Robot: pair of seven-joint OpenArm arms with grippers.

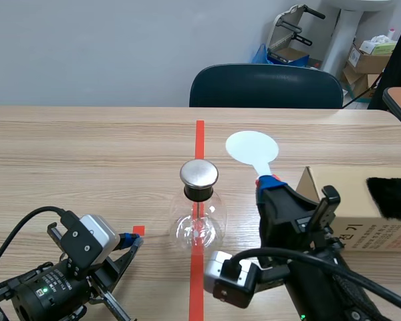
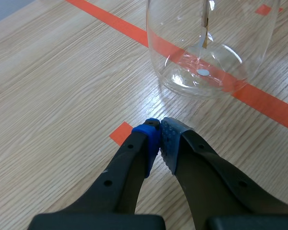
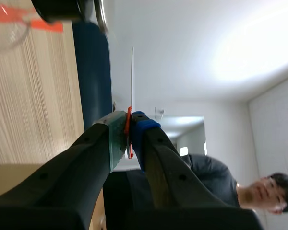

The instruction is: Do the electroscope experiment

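The electroscope (image 1: 198,214) is a clear glass flask with a black neck and a round metal cap, standing on the orange tape line mid-table; its glass bulb (image 2: 209,45) lies ahead of my left gripper. My left gripper (image 1: 135,242) (image 2: 160,125) rests low on the table, left of the flask, shut on nothing. My right gripper (image 1: 267,182) (image 3: 128,120) is raised right of the flask, shut on the orange handle of a white round paddle (image 1: 252,149) (image 3: 132,79), whose disc stands above and right of the metal cap.
A cardboard box (image 1: 361,212) sits at the right with a black furry cloth (image 1: 391,197) on top. A dark chair (image 1: 266,87) stands behind the table's far edge. A person (image 3: 230,184) shows in the right wrist view.
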